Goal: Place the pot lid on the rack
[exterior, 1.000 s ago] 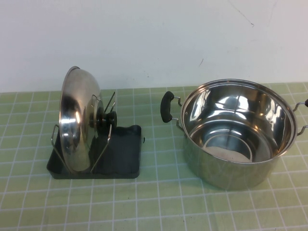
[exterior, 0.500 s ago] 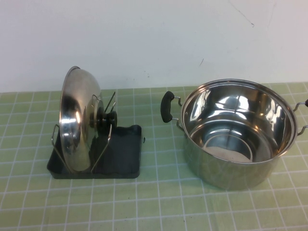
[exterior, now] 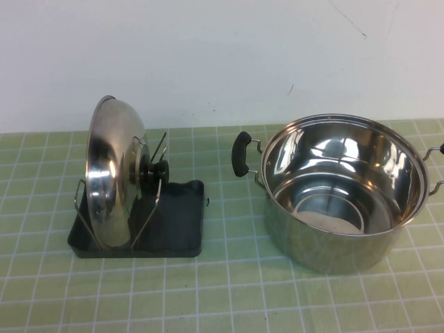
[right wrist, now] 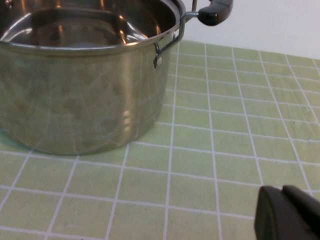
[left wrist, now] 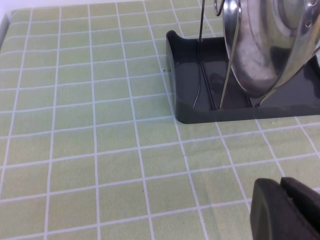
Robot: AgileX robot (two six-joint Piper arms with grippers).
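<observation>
1. One lid is seen, stood on edge in the rack.
2. One rack is counted on the bench.
3. One pot is counted, with two handles.
4. Two end effectors are shown: the left end effector and the right end effector, each low over the bench.

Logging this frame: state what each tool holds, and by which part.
Nothing is held. The left tool sits near the rack; the right tool near the pot. The pot lid stands in the rack.
</observation>
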